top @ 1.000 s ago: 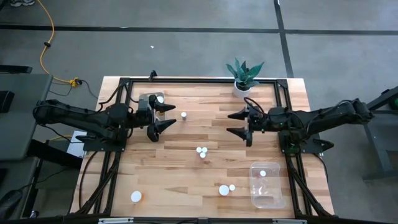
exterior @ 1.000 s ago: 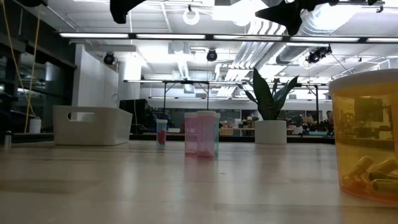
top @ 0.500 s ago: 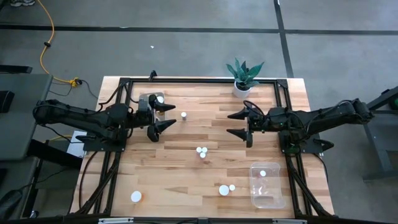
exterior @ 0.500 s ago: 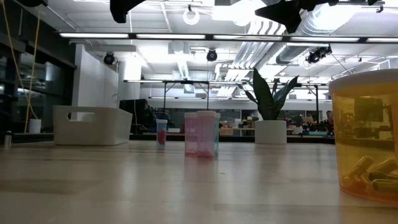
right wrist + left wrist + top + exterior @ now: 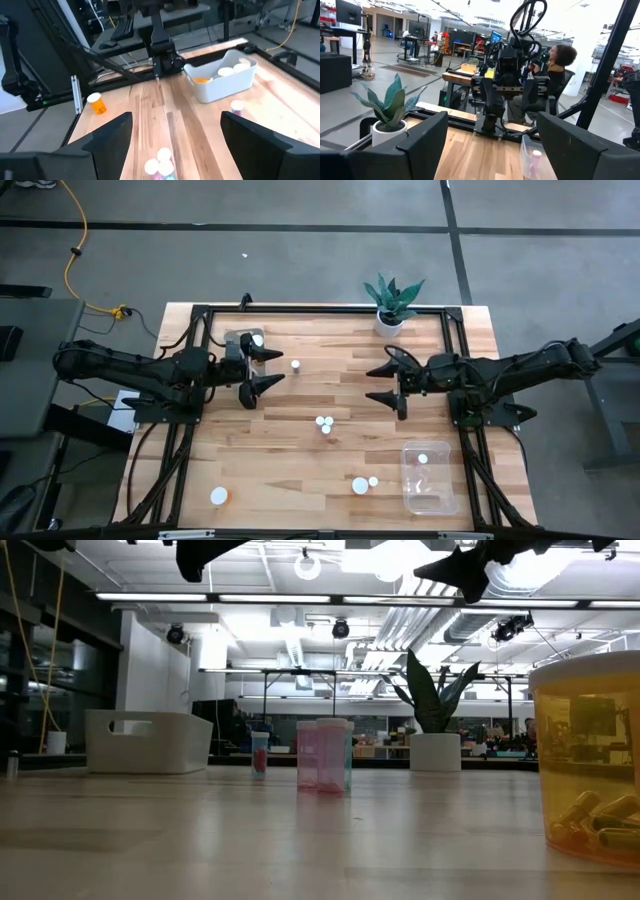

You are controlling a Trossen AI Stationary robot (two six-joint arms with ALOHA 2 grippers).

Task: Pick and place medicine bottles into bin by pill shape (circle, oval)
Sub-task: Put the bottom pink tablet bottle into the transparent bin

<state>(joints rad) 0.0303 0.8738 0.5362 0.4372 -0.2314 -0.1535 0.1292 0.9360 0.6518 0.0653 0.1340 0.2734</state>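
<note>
both arms hover above the table, left gripper and right gripper spread wide and empty. four medicine bottles stand between them, others nearer the clear bin.

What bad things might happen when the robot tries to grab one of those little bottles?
1. Three bottles stand right against each other mid-table. An open pincer closing on one might tip the others.
2. The right pincer hovers open near the plant pot, so a wide swing might bump it.
3. The pill shapes cannot be read from above, where only the white caps show, so a bottle could land in the wrong bin: the clear bin or the white bin.
</note>
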